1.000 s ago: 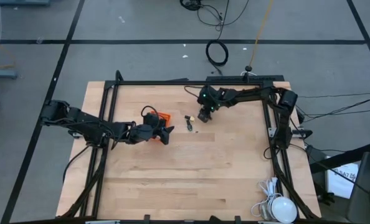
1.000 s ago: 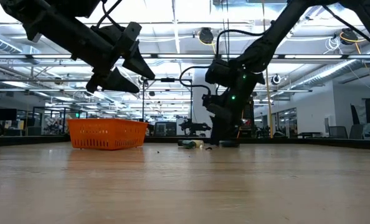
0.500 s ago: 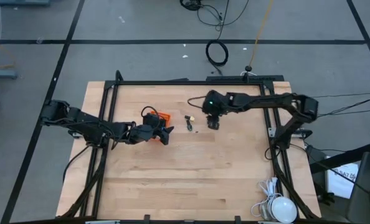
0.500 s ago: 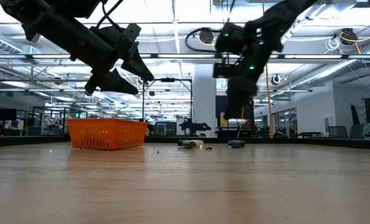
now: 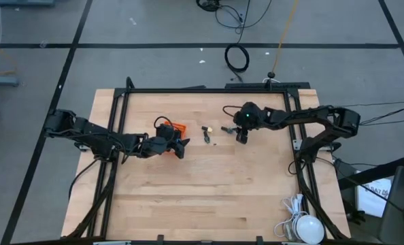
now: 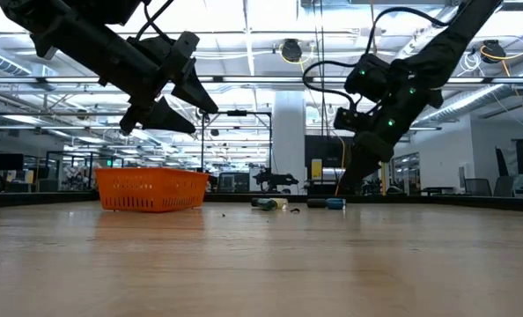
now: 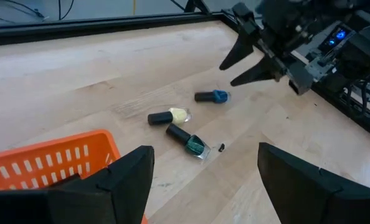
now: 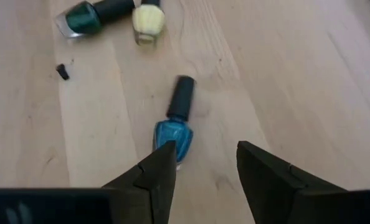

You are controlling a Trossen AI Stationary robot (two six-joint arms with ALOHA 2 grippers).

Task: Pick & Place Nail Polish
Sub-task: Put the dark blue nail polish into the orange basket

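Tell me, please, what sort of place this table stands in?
Probably a large open lab or workshop: ceiling strip lights and glass partitions show behind the wooden table, with cables lying on the grey floor.

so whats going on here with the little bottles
Three nail polish bottles lie on their sides on the table: blue, yellow and green. The right hand hovers open just over the blue one, holding nothing. The left hand waits open above the orange basket.
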